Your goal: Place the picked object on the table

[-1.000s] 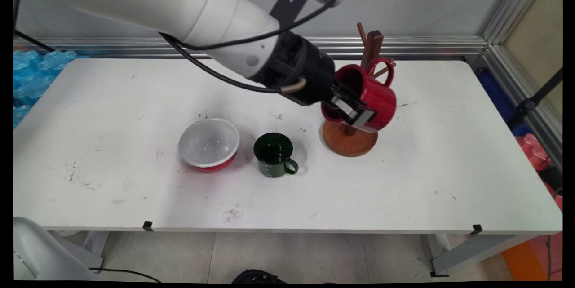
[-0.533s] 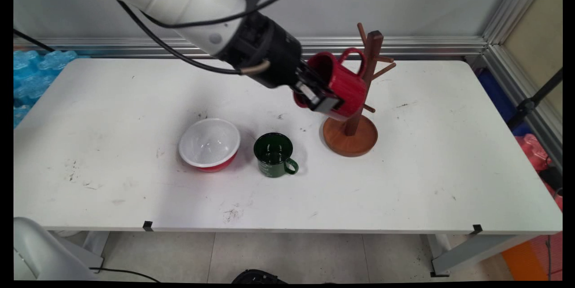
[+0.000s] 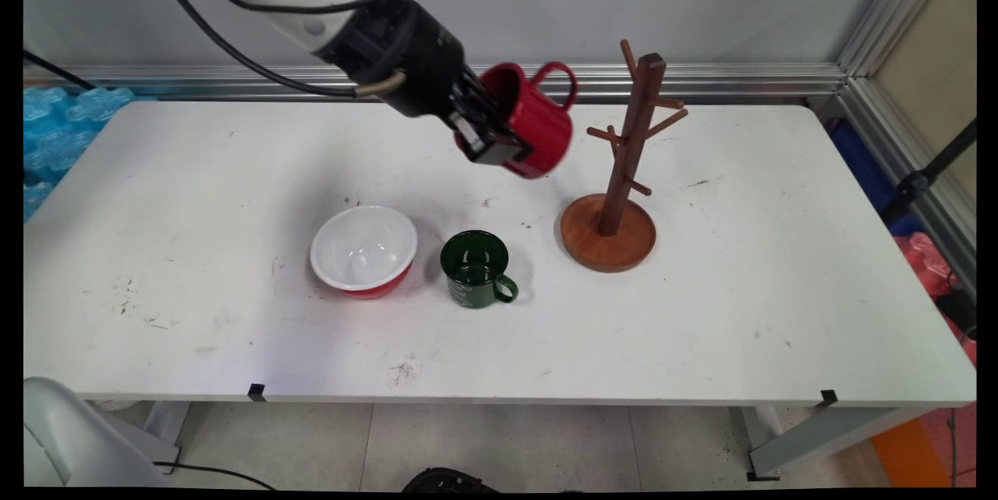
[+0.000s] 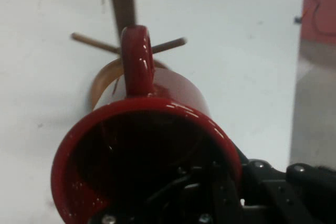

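Hand (image 3: 499, 143): clamped on the rim of a red mug (image 3: 530, 129), one finger inside the mouth, one outside. Mug held in the air, tilted, handle upward, left of the wooden mug tree (image 3: 624, 164) and apart from it. Mug tree: upright on round base, right half of the white bench (image 3: 780, 289), pegs bare. Green mug (image 3: 475, 270): upright, mid-bench, handle toward the near right. Red bowl with white inside (image 3: 363, 250): just left of the green mug.
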Controlling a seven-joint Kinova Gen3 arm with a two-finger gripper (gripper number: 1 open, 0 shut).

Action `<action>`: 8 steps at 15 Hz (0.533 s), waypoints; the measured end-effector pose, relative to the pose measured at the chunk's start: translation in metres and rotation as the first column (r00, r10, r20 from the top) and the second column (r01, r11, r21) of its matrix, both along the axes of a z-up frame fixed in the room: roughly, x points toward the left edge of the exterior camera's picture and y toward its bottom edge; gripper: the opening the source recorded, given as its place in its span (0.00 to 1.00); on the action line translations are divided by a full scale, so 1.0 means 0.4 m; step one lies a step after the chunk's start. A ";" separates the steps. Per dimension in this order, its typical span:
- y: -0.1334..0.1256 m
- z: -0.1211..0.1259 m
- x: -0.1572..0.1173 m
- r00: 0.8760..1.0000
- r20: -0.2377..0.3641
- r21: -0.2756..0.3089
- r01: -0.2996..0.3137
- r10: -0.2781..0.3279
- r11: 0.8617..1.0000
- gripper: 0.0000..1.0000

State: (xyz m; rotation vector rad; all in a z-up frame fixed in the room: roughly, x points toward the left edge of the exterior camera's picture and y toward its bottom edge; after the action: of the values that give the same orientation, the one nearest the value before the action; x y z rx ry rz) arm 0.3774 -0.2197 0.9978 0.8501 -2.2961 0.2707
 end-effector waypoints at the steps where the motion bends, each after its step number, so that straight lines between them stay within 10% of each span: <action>1: -0.006 0.003 0.014 1.000 0.020 -0.005 0.006 -0.006 1.000 0.00; 8: -0.064 0.012 0.088 0.987 0.156 -0.045 0.055 -0.047 0.997 0.00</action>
State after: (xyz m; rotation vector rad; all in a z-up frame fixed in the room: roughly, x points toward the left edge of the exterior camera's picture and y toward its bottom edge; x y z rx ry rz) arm 0.4127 -0.2452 1.0025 0.7679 -2.4408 0.3813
